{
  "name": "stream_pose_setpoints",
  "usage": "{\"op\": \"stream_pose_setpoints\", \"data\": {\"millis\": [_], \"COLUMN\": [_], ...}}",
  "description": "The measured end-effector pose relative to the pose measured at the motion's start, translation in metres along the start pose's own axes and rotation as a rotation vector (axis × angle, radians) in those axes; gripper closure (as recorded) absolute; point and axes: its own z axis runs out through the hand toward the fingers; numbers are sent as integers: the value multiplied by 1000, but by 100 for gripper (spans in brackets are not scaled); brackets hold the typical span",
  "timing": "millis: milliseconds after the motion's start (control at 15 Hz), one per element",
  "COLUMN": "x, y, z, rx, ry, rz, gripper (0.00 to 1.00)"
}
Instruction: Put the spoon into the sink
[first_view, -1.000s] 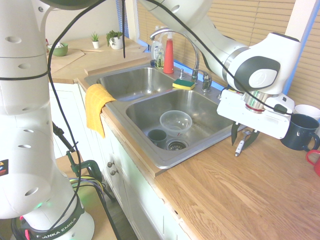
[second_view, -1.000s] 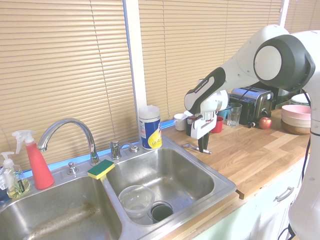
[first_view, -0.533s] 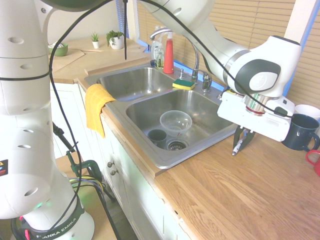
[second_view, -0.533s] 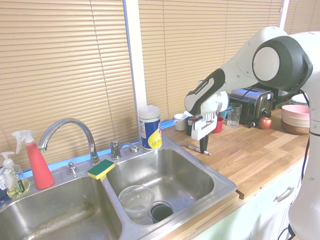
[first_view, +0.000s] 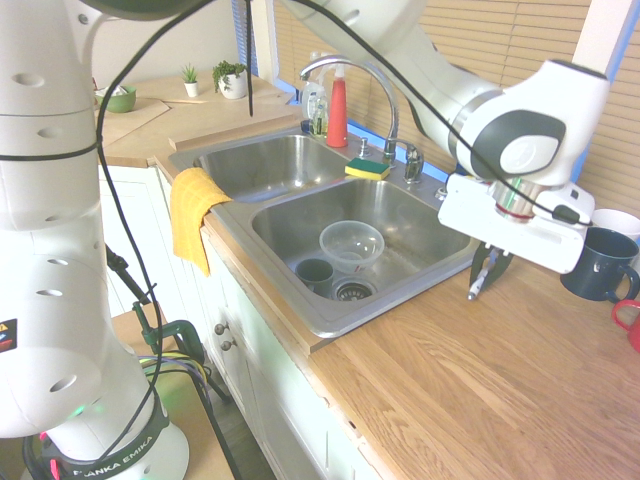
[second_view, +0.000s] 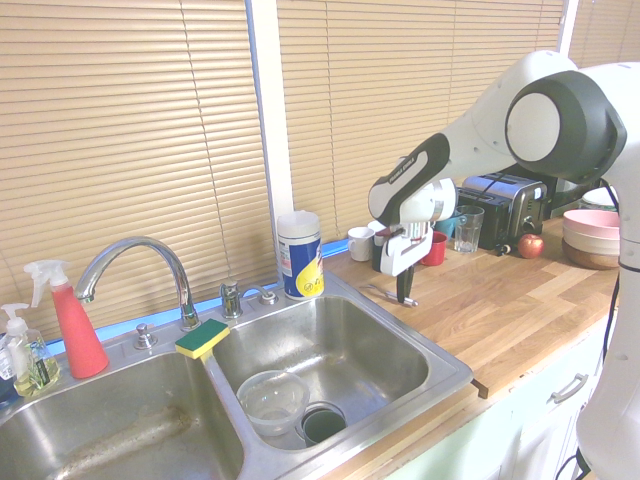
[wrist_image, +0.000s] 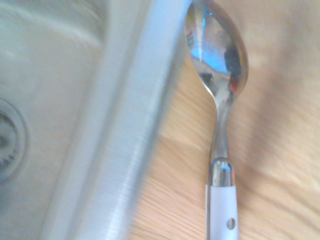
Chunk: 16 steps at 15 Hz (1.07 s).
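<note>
The spoon (wrist_image: 220, 125) fills much of the view: a shiny metal bowl with blue and dark reflections, a slim metal neck, and a white handle with a small hole in it. It shows over the wooden countertop (wrist_image: 280, 150), its bowl just beside the sink's (wrist_image: 125, 125) blurred steel rim. Beyond that rim, a round drain (wrist_image: 7, 140) lies in the basin.

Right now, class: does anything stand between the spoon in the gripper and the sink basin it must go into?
Nothing visible does. The gripper holds the spoon over the wooden counter just beside the sink rim. The near basin already holds a clear bowl and a dark cup, but bare steel lies nearest the spoon.
</note>
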Motion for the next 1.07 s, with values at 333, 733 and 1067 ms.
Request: {"op": "stream_pose_setpoints", "data": {"millis": [333, 733, 1067], "x": [-45, -134, -165], "y": [-50, -141, -175], "z": [-45, 35, 77], "rx": [7, -182, -253], "ry": [35, 42, 37], "rz": [-88, -211, -229], "gripper": [100, 100, 100]}}
